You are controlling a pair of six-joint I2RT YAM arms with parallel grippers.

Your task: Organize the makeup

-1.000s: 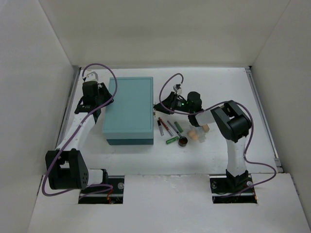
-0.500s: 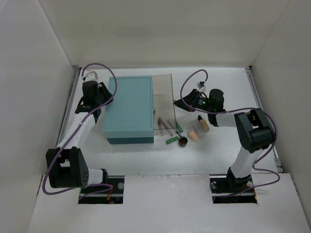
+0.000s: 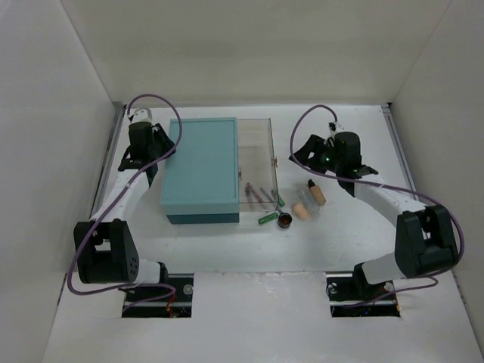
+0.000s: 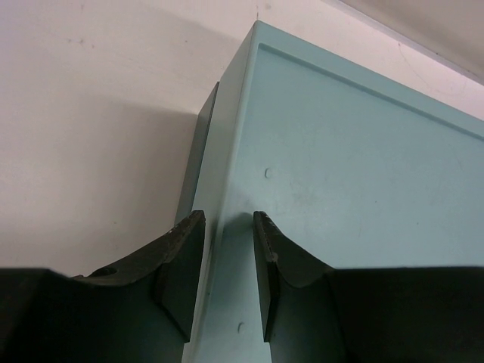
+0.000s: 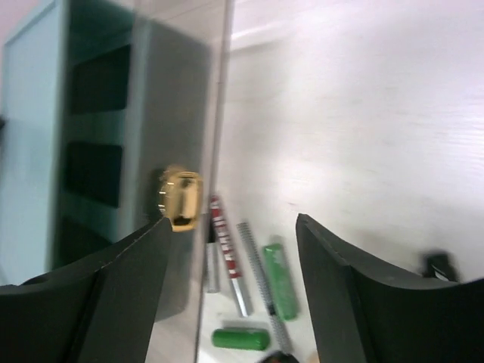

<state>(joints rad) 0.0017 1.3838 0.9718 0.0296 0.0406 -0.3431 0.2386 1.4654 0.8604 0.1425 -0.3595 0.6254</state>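
Observation:
The makeup lies right of the teal box: thin pencils, two green tubes, a round brown piece, a peach sponge and a beige bottle. The box's clear drawer stands pulled out. My right gripper hangs open just right of the drawer's gold knob, with nothing between its fingers. In the right wrist view the red pencil and a green tube lie beyond my right gripper. My left gripper is part open astride the box's left top edge.
White walls close in the table on the left, back and right. The open clear drawer stands over the pencils, between the box front and my right gripper. The box's dark compartments show through the drawer.
My right gripper pulled the clear drawer open, moving right and back, then let go of the knob and opened. My left gripper stayed on the box edge.

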